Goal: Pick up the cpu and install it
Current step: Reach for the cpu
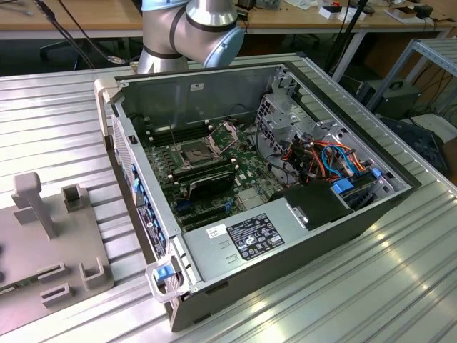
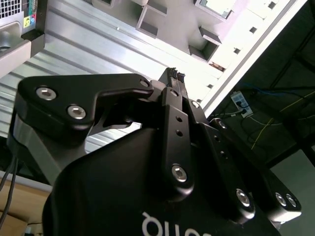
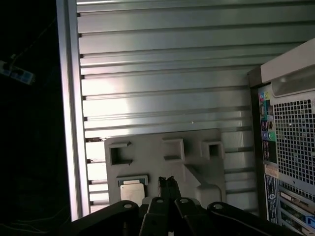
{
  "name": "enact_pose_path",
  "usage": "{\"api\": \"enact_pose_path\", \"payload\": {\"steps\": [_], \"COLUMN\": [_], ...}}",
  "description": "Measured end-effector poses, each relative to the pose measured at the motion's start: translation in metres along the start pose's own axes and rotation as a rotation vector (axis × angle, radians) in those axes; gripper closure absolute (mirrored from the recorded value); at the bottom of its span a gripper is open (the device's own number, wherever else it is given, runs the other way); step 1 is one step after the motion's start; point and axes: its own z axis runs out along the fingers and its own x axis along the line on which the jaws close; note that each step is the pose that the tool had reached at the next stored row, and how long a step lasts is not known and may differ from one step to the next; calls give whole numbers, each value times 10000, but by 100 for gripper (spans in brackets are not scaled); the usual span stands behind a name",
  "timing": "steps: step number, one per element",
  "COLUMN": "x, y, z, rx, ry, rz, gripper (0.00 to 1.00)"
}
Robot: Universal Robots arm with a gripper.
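Nearest you in the exterior view is the power supply (image 1: 243,239) at the front corner of the open computer case (image 1: 200,82), which lies on its side on the ribbed metal desk (image 1: 357,286). Deeper in, on the board, the socket (image 1: 194,151) sits with its metal frame lifted. The arm (image 1: 193,28) rises behind the case, and a grey fixture (image 1: 43,236) lies on the desk at the exterior view's left. In the second wrist view you see the jaws pressed together at the tips with nothing between them, held over the desk (image 2: 98,44) close to the fixture (image 2: 172,10). In the first wrist view the closed, empty jaws point at the fixture (image 3: 197,162), and the cpu (image 3: 132,190) lies flat in a shallow square pocket of it, just beside the tips; the neighbouring pockets look bare. Expect the chip to be light, stiff and thin, with a smooth metal top that may slip and an underside that is probably delicate. Judge the safest hold to be on two opposite edges, kept level.
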Motion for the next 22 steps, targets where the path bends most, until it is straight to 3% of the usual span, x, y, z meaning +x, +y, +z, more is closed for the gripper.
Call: {"api": "enact_pose_path", "payload": {"steps": [5,16,22], "x": [-4,5,15], "y": [-64,-99,-149], "z": [30,100,130], "rx": [3,64,82], "ry": [-2,-5,-6], "rz": [0,-3,-2], "gripper": [89,89,89]}}
